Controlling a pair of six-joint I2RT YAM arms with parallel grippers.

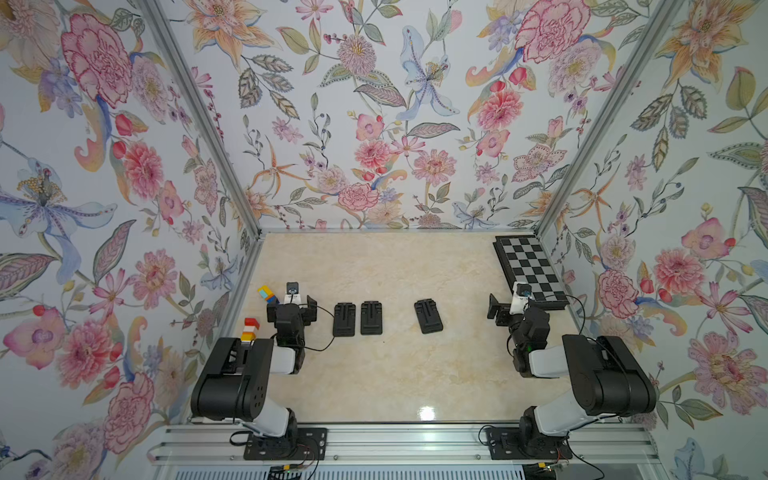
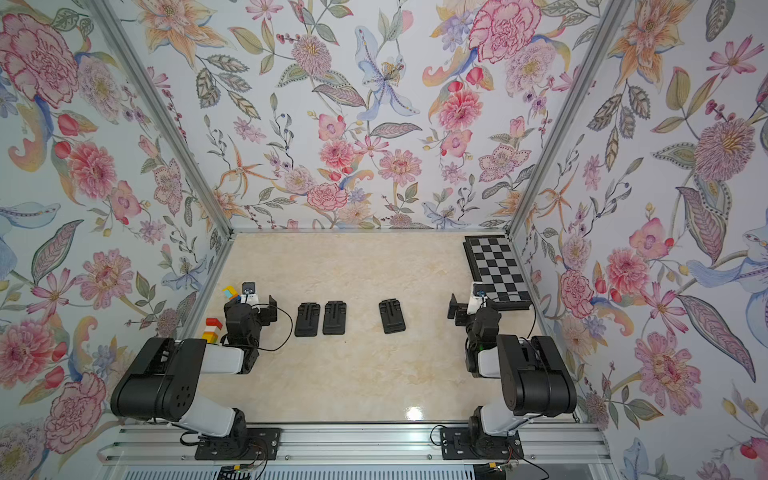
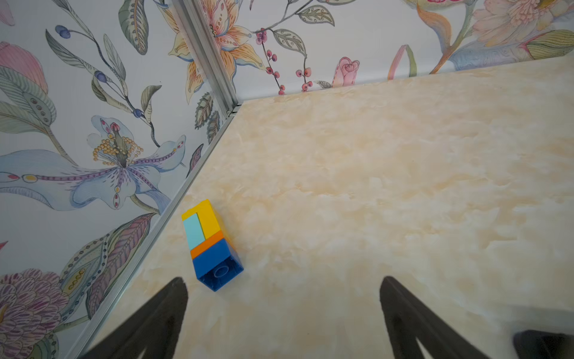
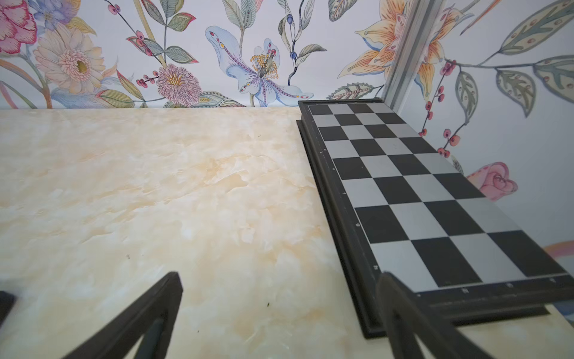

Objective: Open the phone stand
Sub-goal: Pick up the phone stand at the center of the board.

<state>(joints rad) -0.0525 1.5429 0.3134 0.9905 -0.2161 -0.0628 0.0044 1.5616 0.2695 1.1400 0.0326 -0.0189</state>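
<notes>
Three black phone stands lie folded flat on the marble table, seen in both top views. Two sit side by side left of centre [image 1: 344, 319] [image 1: 371, 318], and the third [image 1: 428, 316] lies alone to their right, slightly turned. My left gripper [image 1: 291, 306] hovers left of the pair, open and empty, its fingers [image 3: 174, 298] spread wide over the table in the left wrist view. On the far right, my right gripper [image 1: 513, 302] is also open and empty, next to the chessboard. Neither gripper touches a stand.
A black and silver chessboard [image 1: 530, 268] lies along the right wall at the back; its near corner [image 4: 403, 192] is by my right fingers. One toy brick stack [image 3: 208, 242] lies by the left wall; another [image 1: 250, 330] stands nearer the left arm. Floral walls close three sides.
</notes>
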